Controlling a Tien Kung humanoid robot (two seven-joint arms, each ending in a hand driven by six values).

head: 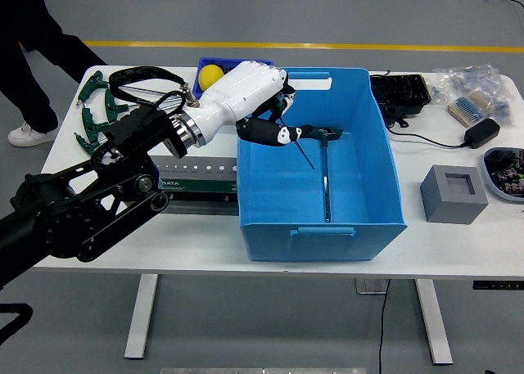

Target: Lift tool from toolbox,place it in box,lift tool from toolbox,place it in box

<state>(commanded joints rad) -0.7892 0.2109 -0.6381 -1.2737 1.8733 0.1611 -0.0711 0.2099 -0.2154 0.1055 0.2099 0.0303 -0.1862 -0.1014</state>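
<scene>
Left hand (260, 104) sits over the box's (385, 165) left-rear part, tool (296, 141) in it, shaft angled down-right. In the box, just right of hand, a T-handle wrench (326, 173). Tool stand (192, 180) on desk (123, 247) left & in front of hand, small bin (210, 66) behind it, grey block (453, 195) far right

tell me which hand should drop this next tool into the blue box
Left. The left hand already grips a tool and hangs over the blue box, above the T-handle wrench lying inside. The right arm is not in view.
</scene>
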